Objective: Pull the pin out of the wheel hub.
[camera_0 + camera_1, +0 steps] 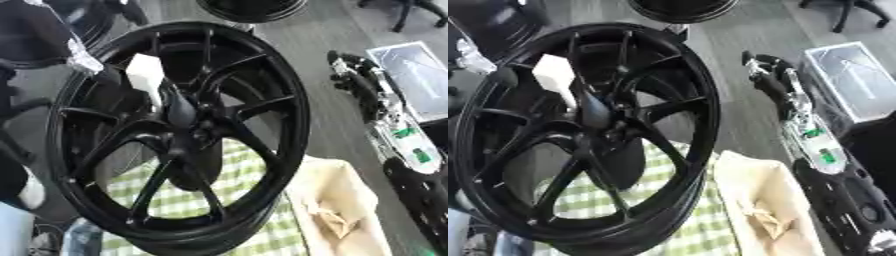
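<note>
Lying flat, the black wheel hub [179,135] fills most of both views, its spokes running out from a dark centre. A white, blocky piece [146,75] sits among the spokes at about 11 o'clock from the centre, joined to a dark, tapering body [181,111] that runs down toward the middle of the wheel; whether this is the pin cannot be told.

The wheel rests on a green-and-white checked cloth [232,172], which shows through the spokes at 6 o'clock.

At 4 o'clock from the wheel, just beside its rim, lies a cream fabric bag or basket [763,200] with crumpled pale paper [765,220] inside it.

The right hand [767,75] shows at 3 o'clock, well apart from the wheel, at the end of a silver and black forearm [811,137] with green marks. It holds nothing, but whether its fingers are straight or curled cannot be told. The left hand can be made out in part at 10 o'clock, by the wheel's rim, in both views.

At 2 o'clock, beyond the arm, stands a clear-lidded box [855,80]; its contents cannot be made out.
</note>
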